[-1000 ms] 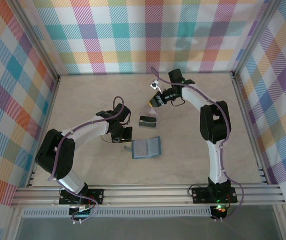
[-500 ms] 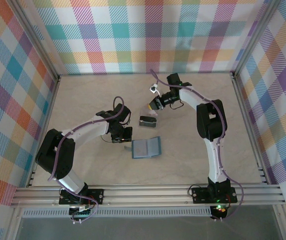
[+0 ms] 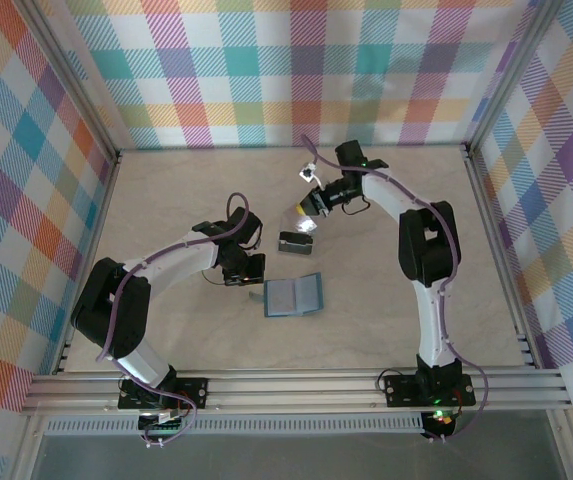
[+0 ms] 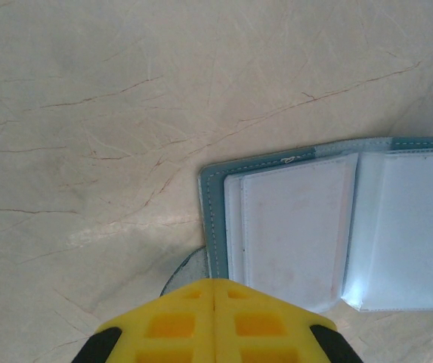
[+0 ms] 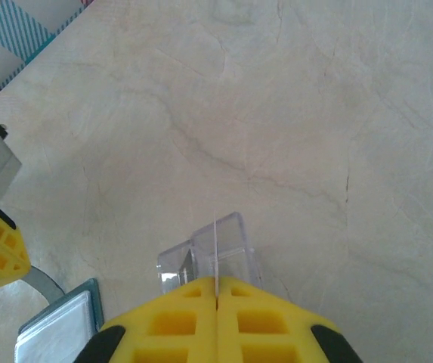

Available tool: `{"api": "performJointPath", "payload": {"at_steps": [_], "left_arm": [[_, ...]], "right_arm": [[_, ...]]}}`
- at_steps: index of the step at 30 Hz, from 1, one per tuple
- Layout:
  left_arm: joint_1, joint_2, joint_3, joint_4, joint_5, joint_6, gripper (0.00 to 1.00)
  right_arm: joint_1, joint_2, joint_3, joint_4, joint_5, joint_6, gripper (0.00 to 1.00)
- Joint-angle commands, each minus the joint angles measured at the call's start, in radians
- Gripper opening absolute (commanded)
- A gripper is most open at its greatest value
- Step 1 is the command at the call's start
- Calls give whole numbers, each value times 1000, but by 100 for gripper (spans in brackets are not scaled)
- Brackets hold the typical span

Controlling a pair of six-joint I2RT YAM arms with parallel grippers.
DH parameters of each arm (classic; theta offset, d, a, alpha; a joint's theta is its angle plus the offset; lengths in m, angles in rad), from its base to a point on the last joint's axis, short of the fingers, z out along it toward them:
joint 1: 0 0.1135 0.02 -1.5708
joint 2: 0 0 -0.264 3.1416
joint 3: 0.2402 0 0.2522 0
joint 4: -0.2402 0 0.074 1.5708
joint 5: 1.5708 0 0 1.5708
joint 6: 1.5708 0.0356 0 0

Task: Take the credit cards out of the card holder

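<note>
- The table (image 3: 186, 200) is boxed in by plaid walls (image 3: 296, 70) at the back and both sides, with a metal rail (image 3: 296, 385) along the near edge.
- There is wide bare marble to the left of my left arm, to the right of my right arm, and along the back wall. All the objects sit crowded in the middle.
- My left gripper (image 4: 214, 291) has its yellow fingers pressed together with nothing between them.
- The holder (image 3: 294, 296) lies open and flat near the middle of the table, pale slotted inside facing up, just to the right of my left gripper.
- In the left wrist view its teal left edge runs just ahead and right of my fingertips. I cannot tell whether they touch its near corner.
- My right gripper (image 5: 218, 287) is closed, pinching a clear sheet (image 5: 214, 246) that sticks out past the fingertips over bare table.
- One dark card (image 3: 296, 241) lies on the table just beyond the holder's far edge, apart from it and outside it.
- That card sits between my two grippers. The right one is just past it toward the back wall, and the left one is near it on the left side.
- I cannot tell whether any card remains in the holder's pockets.
</note>
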Motion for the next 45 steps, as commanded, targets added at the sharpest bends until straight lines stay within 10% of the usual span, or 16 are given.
{"api": "performJointPath", "payload": {"at_steps": [1, 13, 45], "left_arm": [[13, 6, 16, -25, 13, 13, 7], [14, 9, 15, -24, 14, 19, 7], [14, 16, 21, -27, 18, 21, 7]], "right_arm": [[32, -20, 65, -142, 59, -112, 0], [121, 108, 273, -397, 347, -234, 0], [133, 2, 350, -347, 426, -171, 0]]}}
